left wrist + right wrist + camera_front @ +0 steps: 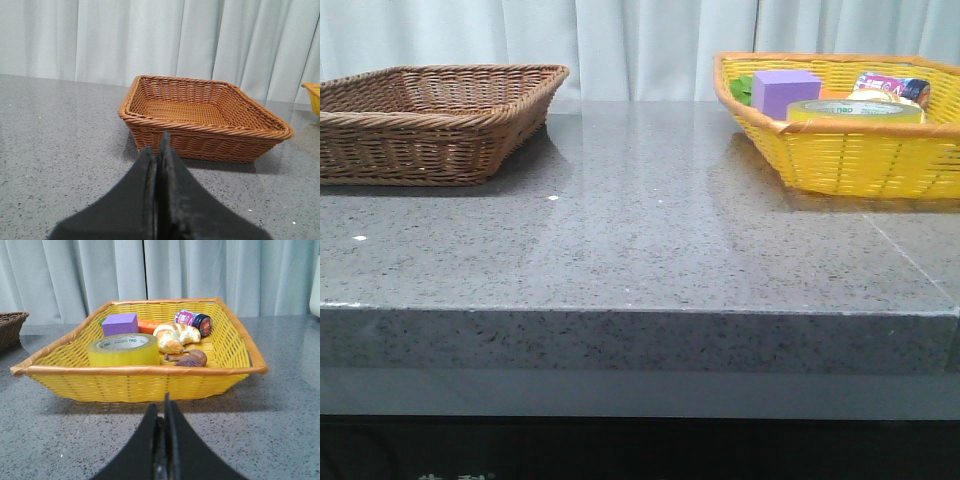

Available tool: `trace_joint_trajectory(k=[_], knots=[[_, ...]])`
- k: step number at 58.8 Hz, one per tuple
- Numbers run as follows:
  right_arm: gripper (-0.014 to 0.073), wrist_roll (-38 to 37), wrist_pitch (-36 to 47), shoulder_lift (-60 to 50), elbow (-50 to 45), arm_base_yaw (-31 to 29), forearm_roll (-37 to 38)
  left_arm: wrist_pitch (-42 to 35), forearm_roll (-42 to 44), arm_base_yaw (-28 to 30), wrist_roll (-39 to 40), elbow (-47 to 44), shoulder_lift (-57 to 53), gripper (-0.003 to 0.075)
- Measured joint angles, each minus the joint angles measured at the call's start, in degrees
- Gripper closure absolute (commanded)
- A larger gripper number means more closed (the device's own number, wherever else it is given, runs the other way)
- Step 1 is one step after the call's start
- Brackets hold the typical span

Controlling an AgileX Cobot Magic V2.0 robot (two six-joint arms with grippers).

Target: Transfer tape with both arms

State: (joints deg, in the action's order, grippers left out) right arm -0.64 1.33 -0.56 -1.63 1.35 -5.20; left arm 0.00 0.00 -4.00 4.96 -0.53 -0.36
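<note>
Setting: grey speckled stone table (pixel 640 250) in front of pale curtains (pixel 150 35); your two baskets sit well apart at the far side.
Tape: the tape (pixel 123 350) lies flat in the yellow basket (pixel 140 382) on your right, just behind its near wall, hole facing up.
Right gripper: your right gripper (pixel 164 405) is pressed together, holding nothing, short of the yellow basket's near rim.
Left gripper: your left gripper (pixel 157 145) is likewise pressed together and empty, facing the brown wicker basket (pixel 205 122), which holds nothing you can see.
Risk, rim: the near wall stands between your right fingers and the roll, so a low reach would likely strike the weave and shove the basket.
Risk, grasp: the roll is wide; fingers not spread first would probably bump it aside.
Neighbours: the purple block (pixel 120 324) sits just behind the roll and the croissant (pixel 175 336) just beside it; a small jar (pixel 194 321), an orange piece (pixel 147 326) and a brown item (pixel 187 359) crowd the rest.
</note>
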Motion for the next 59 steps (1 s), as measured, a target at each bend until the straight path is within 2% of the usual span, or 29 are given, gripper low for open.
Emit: trace_joint_trajectory(k=[40, 59], knots=[[0.0660, 0.00, 0.00, 0.00, 0.00, 0.00, 0.12, 0.00, 0.00, 0.00, 0.00, 0.00, 0.00, 0.0740], [0.0660, 0.00, 0.00, 0.00, 0.00, 0.00, 5.78, -3.63, 0.00, 0.00, 0.00, 0.11, 0.00, 0.0740]])
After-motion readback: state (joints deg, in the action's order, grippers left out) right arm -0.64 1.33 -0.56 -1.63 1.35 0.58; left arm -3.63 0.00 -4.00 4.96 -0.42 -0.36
